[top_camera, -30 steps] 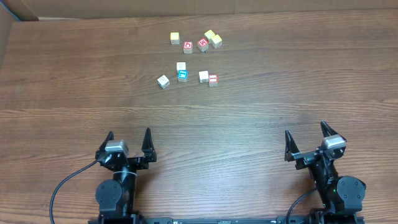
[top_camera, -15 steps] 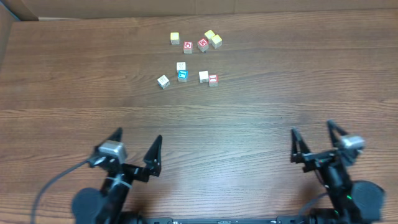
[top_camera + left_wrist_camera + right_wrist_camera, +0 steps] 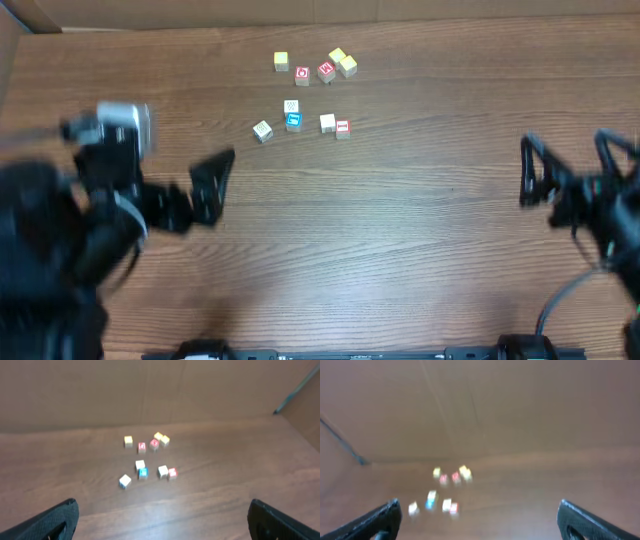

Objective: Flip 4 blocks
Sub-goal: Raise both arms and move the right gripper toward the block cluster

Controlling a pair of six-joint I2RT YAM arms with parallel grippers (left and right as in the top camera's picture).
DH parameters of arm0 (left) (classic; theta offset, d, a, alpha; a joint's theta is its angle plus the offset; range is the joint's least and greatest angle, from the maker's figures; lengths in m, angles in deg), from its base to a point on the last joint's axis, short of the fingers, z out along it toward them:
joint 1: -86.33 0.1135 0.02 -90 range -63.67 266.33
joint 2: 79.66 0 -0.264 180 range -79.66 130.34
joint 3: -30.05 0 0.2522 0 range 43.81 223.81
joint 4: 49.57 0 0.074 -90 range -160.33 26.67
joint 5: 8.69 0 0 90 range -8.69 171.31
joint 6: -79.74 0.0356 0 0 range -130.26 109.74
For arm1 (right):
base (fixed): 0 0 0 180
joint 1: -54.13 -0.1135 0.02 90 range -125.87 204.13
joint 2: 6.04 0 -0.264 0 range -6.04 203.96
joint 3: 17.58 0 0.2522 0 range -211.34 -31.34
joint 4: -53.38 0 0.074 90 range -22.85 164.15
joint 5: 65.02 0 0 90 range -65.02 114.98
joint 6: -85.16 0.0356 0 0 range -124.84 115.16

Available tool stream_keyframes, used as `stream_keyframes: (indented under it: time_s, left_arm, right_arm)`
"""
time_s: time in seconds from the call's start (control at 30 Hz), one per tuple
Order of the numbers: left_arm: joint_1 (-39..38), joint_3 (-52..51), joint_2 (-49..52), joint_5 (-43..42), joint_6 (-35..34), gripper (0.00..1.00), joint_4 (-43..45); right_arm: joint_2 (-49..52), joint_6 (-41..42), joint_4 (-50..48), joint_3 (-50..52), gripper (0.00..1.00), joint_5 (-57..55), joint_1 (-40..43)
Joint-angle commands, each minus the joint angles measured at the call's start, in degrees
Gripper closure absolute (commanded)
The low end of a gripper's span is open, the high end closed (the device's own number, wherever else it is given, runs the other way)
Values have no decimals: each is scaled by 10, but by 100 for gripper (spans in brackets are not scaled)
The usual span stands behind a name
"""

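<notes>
my left pincer (image 3: pixel 162 506) and right pincer (image 3: pixel 479 505) gape empty; the blocks (image 3: pixel 143 472) sit well ahead, so i'd come down squarely on one cube's sides.

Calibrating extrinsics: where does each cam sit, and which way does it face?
Left wrist: high over the table, facing forward at the blocks; open left gripper in the bottom corners.
Right wrist: same from the right, blurred; open right gripper in the bottom corners.
Overhead: above the table, looking down; both grippers, blurred.
Shared: all see the blocks.

Ten tiny blocks (image 3: pixel 327 122), loosely scattered, resting flat: one blue-faced block (image 3: pixel 293 121), three red-faced, three whitish, three yellow.
</notes>
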Motion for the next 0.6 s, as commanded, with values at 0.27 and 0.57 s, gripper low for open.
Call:
stream_keyframes:
  time_s: [0.27,0.57]
  left_arm:
    - [-4,127,187,-4,24,0,-46]
    - [-3,127,238,32,21,96,-126]
  right_arm:
    - [410,4,264,-374,0,147,-2]
    - [522,4,336,-366,96,230,-10]
